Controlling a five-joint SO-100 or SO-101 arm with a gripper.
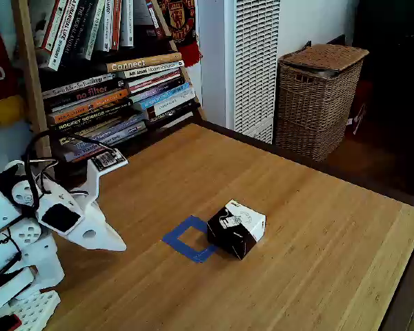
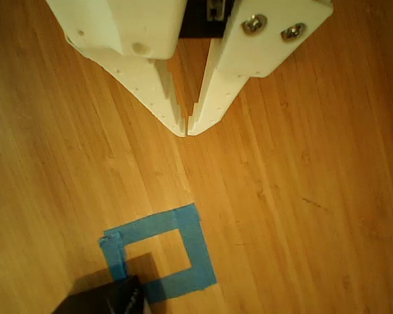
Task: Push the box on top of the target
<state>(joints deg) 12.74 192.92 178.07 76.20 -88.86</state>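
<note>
White gripper [image 2: 186, 131] fingers filled the top of the other view, their tips meeting with nothing between them, pointing down the frame at bare bamboo tabletop [image 2: 301, 216]. Below them in that view lay the blue tape square [image 2: 195, 243], its lower left corner overlapped by a dark corner of the box [image 2: 108, 299] at the bottom edge. From the fixed view, the box [image 1: 237, 228] showed its white printed top and black sides near the middle of the table, touching the right corner of the tape square [image 1: 183, 241] and covering only a little of it. That view placed the gripper [image 1: 117, 245] at the lower left, well apart from the tape, with open wood between. It also showed a leaning stack of books [image 1: 117, 96] on shelves at upper left, a white louvred unit behind the table, and a wicker basket [image 1: 317, 100] at upper right, beyond the far edge. Wide bare tabletop stretched to the right of the box.
</note>
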